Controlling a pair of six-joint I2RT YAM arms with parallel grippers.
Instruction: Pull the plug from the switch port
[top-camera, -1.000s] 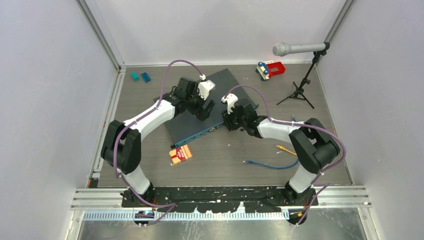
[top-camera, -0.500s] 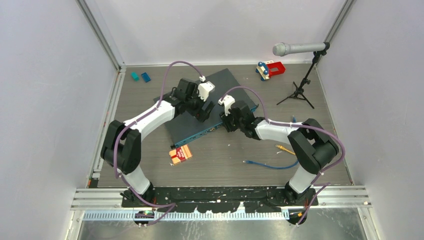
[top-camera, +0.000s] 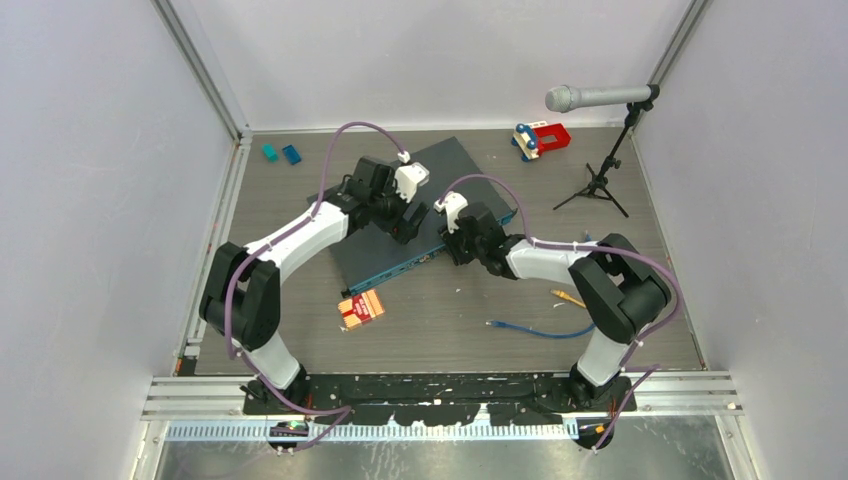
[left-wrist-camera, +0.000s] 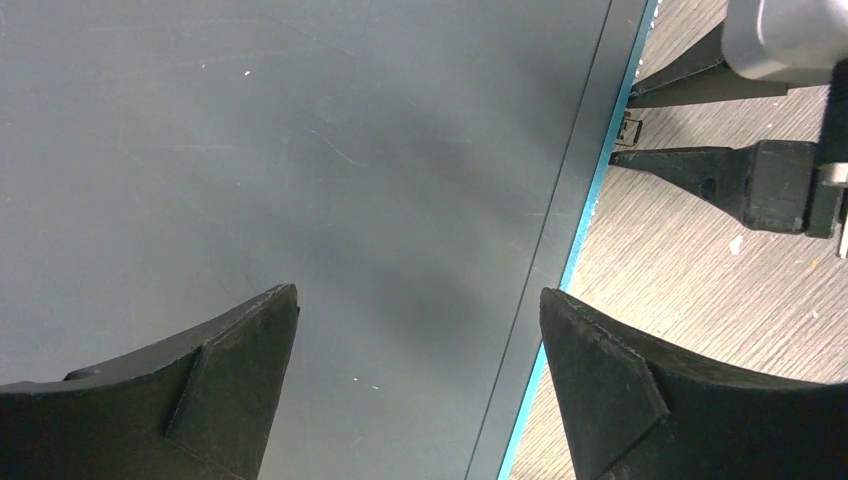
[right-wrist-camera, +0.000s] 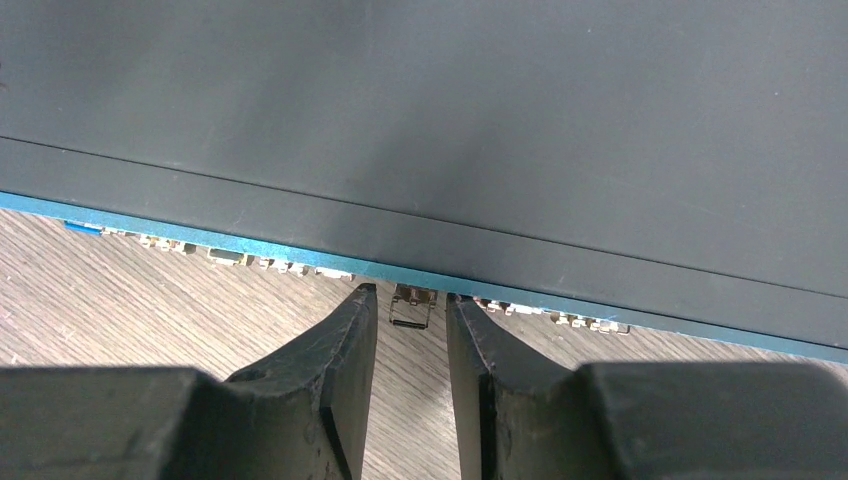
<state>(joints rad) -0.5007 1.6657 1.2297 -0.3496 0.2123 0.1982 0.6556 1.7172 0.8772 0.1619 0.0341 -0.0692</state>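
The switch (top-camera: 372, 255), a wide dark slate-grey box with a teal front edge, lies askew at the table's middle. My left gripper (top-camera: 409, 226) is open over its top near the front edge; in the left wrist view the gripper (left-wrist-camera: 418, 295) straddles bare top (left-wrist-camera: 300, 150). My right gripper (top-camera: 452, 250) is at the front edge. In the right wrist view it (right-wrist-camera: 411, 294) is open, with a small metal plug (right-wrist-camera: 408, 312) sticking out of a port between its fingertips (right-wrist-camera: 355, 330), a gap on each side. The plug also shows in the left wrist view (left-wrist-camera: 627, 127).
A red-and-orange card (top-camera: 361, 307) lies in front of the switch. A blue cable (top-camera: 540, 330) and a yellow-tipped cable (top-camera: 572, 298) lie at the right. A microphone on a tripod (top-camera: 600, 97), a red toy (top-camera: 541, 138) and two teal blocks (top-camera: 281, 153) stand at the back.
My right gripper has come down a little at the switch's front edge. My left gripper has stayed over the switch's top.
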